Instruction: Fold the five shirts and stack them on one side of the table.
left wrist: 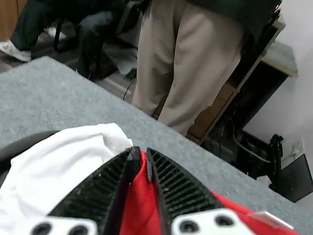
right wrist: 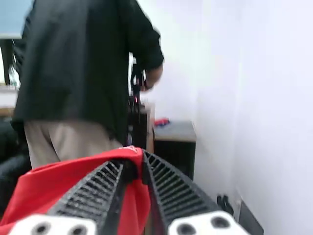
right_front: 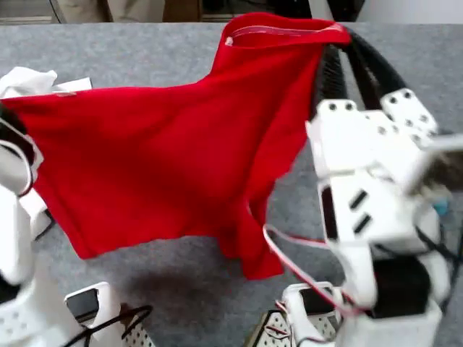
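A red shirt (right_front: 166,159) hangs spread in the air over the grey table (right_front: 130,50), held by both arms. My left gripper (left wrist: 141,159) is shut on the red shirt (left wrist: 139,205) at its left edge, raised high near a white garment (left wrist: 63,161). My right gripper (right wrist: 139,164) is shut on the red shirt (right wrist: 63,188) at its collar end, raised high at the table's far right (right_front: 338,32). The shirt's lower hem droops toward the table near the middle front.
A white shirt (right_front: 32,81) lies bunched at the table's far left, behind the red one. The right arm's white body (right_front: 376,217) fills the front right. Cables and arm bases (right_front: 94,311) sit along the front edge. People stand beyond the far edge.
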`<state>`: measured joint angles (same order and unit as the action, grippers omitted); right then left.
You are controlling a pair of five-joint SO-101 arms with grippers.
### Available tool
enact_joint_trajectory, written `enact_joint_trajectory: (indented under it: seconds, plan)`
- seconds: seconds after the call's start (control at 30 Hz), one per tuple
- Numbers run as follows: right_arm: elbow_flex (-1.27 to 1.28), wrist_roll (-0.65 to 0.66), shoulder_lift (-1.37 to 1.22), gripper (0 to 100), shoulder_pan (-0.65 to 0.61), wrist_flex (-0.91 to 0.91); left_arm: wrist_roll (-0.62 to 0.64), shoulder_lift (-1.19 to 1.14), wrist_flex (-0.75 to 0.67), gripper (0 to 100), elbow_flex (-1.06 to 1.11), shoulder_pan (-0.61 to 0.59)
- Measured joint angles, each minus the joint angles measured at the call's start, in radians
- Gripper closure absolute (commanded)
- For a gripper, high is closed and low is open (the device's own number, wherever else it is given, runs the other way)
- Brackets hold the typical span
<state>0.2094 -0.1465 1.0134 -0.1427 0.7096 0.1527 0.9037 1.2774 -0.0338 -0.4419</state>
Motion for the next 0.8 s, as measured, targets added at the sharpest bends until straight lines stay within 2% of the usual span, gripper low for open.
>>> enact_joint_trajectory:
  seconds: [0.1,0.37,0.63,0.8]
  plan:
    - [-0.143,0.0,0.0,99.5,-0.014,0.084,0.0,0.0,0.08,98,-0.138,0.0]
    - [-0.442,0.008,0.008,99.5,-0.138,0.273,0.0,0.018,0.252,98,-0.47,0.101]
    - [-0.47,0.057,0.009,99.5,-0.153,0.377,0.0,0.017,0.279,98,-0.477,0.107]
    - [-0.42,0.127,0.0,99.5,-0.199,0.548,0.0,0.008,0.35,98,-0.43,0.107]
